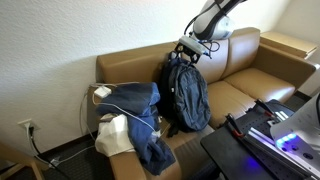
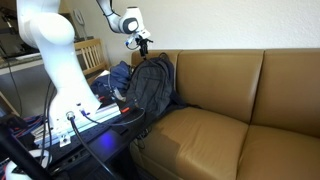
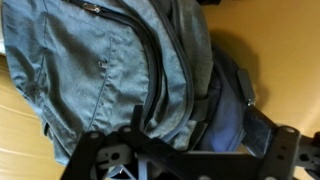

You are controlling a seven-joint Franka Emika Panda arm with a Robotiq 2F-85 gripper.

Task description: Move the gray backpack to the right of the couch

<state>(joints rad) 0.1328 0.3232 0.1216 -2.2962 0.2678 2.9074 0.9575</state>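
The gray backpack (image 1: 187, 92) stands upright on the tan couch (image 1: 245, 85), leaning on the backrest; it shows in both exterior views (image 2: 148, 85). My gripper (image 1: 191, 47) hangs right at the backpack's rounded top (image 2: 140, 44). In the wrist view the gray fabric (image 3: 90, 60) fills about half the frame, and the open jaws (image 3: 200, 125) straddle the backpack's top edge, with a blue padded part (image 3: 225, 100) between them. Bare couch leather (image 3: 20, 130) shows beside the bag. The couch seat (image 2: 220, 130) next to the bag is bare.
A rumpled blue jacket (image 1: 138, 110) and a white cloth (image 1: 115, 135) lie on the couch beside the backpack. A black table with equipment and cables (image 1: 260, 145) stands in front of the couch. A wooden side table (image 1: 290, 42) is at the couch's end.
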